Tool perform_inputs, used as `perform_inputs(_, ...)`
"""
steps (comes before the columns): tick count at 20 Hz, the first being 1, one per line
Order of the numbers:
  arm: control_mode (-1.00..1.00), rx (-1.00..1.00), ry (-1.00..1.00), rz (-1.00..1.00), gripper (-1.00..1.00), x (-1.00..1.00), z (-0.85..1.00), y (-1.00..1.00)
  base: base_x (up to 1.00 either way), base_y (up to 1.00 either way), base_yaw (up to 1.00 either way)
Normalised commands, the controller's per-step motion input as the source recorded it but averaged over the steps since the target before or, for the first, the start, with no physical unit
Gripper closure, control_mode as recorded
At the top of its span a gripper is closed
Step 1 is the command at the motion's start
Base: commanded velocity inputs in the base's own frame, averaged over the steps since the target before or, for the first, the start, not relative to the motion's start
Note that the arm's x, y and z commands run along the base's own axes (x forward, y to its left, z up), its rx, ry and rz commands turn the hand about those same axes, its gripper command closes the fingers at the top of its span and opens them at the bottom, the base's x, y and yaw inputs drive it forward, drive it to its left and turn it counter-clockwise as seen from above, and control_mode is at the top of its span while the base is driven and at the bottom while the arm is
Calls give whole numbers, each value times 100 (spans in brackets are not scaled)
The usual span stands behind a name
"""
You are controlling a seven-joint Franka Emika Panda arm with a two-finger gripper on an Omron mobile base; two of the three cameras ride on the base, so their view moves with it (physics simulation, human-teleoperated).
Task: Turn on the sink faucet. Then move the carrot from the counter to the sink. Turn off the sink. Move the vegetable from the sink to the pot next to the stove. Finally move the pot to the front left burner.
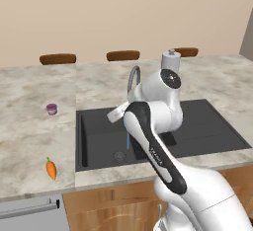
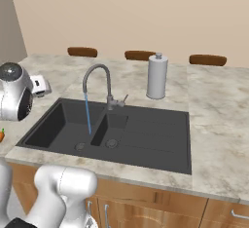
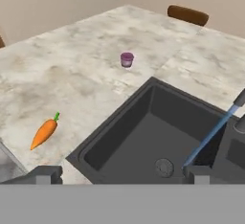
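Water runs in a thin blue stream (image 2: 88,115) from the grey gooseneck sink faucet (image 2: 97,74) into the dark double-basin sink (image 2: 146,139). The small orange carrot (image 3: 44,132) lies on the marbled counter (image 3: 72,74) left of the sink, near the front edge; the left base view has the carrot (image 1: 51,169) at its lower left. My gripper (image 3: 120,175) is open wide with nothing between its fingertips (image 3: 45,174). It hovers over the large left basin (image 3: 153,137), apart from the carrot. My arm hides part of the faucet (image 1: 132,77) in the left base view.
A small purple cup (image 1: 52,108) stands on the counter left of the sink, behind the carrot. A white paper-towel roll (image 2: 157,76) stands behind the sink to the right. Brown chair backs (image 2: 140,55) line the counter's far edge. A grey appliance front (image 1: 29,210) sits below the carrot.
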Motion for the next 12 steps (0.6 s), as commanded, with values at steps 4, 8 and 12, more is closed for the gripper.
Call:
perform_inputs(4, -100, -10, 32, -21, -100, -3, -31, 80, 0, 0, 0)
perform_inputs(8, -100, -2, 21, -16, -100, -2, -11, 67, 0, 0, 0)
perform_inputs(12, -100, 0, 10, -3, -100, -22, -19, 50, 0, 0, 0)
